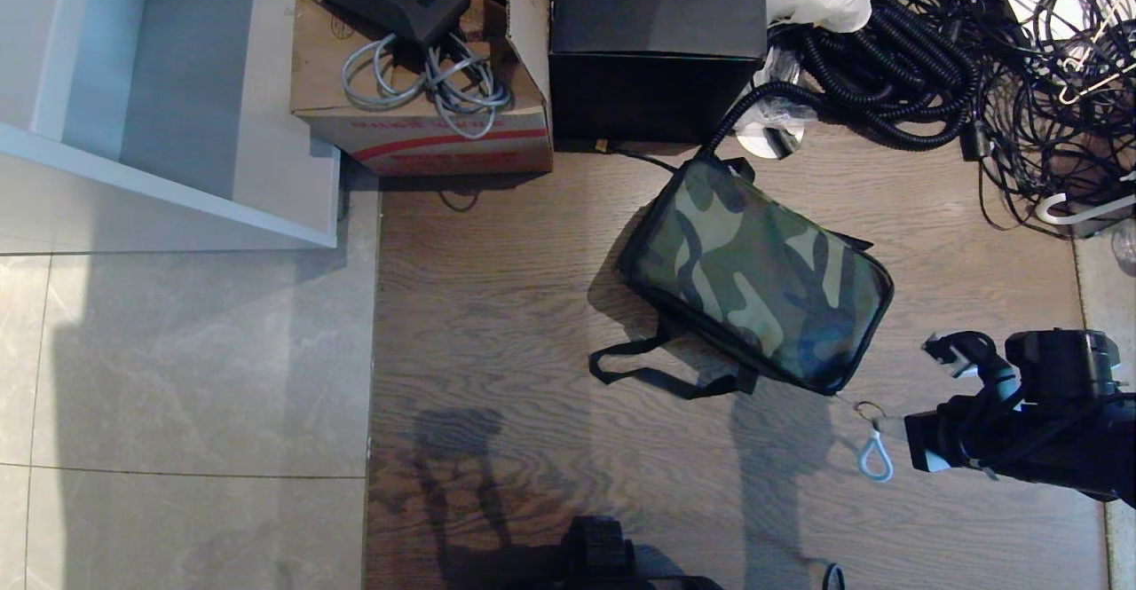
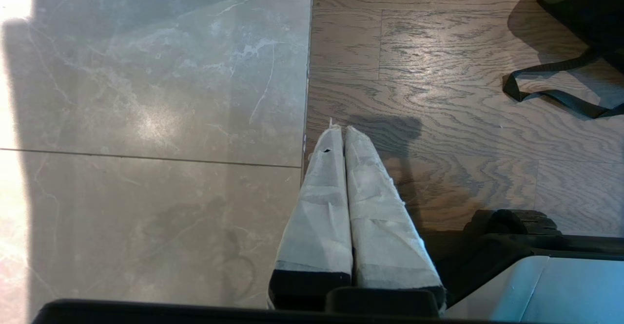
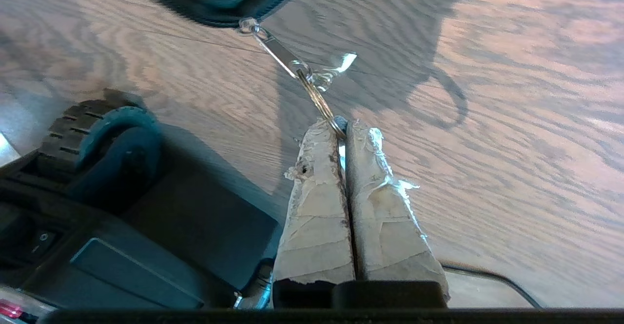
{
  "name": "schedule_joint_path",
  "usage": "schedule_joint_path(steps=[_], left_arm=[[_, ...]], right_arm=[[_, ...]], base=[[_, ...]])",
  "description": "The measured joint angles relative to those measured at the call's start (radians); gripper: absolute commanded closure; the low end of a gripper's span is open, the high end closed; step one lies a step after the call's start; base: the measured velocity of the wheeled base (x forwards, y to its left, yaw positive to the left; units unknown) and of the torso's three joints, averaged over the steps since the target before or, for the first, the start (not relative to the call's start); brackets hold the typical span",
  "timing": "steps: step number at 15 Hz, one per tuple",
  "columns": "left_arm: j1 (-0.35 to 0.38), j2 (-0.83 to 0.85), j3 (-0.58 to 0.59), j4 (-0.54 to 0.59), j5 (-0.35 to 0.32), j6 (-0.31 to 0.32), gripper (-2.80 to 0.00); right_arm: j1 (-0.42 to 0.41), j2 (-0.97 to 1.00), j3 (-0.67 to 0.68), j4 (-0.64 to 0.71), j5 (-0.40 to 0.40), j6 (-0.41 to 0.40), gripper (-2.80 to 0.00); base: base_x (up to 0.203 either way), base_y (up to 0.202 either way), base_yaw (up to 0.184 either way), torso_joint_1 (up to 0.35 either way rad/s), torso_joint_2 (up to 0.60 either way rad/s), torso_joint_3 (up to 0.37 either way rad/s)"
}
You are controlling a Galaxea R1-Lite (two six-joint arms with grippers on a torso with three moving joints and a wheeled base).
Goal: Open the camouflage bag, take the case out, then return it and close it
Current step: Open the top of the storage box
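Zip-pull in hand: the opening step is under way.
Right gripper point(image 3: 343, 131) pinches the key ring point(image 3: 319, 101) on the camouflage bag's point(image 1: 754, 275) zip; next, I judge, haul it along the seam; left gripper point(image 2: 343, 136) pressed together, idle.

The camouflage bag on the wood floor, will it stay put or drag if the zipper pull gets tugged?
The camouflage bag looks like soft fabric, so its corner probably gives first. Nothing pins it down, so it may slide. Its loose strap would likely trail limply.
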State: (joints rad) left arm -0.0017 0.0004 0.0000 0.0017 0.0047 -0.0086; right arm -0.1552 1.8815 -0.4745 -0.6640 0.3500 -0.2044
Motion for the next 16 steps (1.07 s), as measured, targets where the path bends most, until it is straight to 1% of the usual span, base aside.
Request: schedule_joint_path(steps=[7, 12, 16], left_arm=[[0.0, 0.0, 0.0, 0.0, 0.0, 0.0, 0.0], [0.0, 0.0, 0.0, 0.0, 0.001, 0.0, 0.0], [0.0, 0.0, 0.0, 0.0, 0.001, 0.0, 0.0]], right_arm=[[-0.045, -0.001, -0.096, 0.043, 0.0, 0.004, 0.0], [-0.106, 0.005, -0.195, 0.039, 0.039, 0.004, 0.0], [-0.138, 0.021, -0.265, 0.028, 0.041, 0.008, 0.0]], base=[[0.0, 0.0, 0.0, 0.0, 0.0, 0.0], [0.0, 0.0, 0.0, 0.0, 0.0, 0.0], [0.0, 0.0, 0.0, 0.0, 0.0, 0.0]])
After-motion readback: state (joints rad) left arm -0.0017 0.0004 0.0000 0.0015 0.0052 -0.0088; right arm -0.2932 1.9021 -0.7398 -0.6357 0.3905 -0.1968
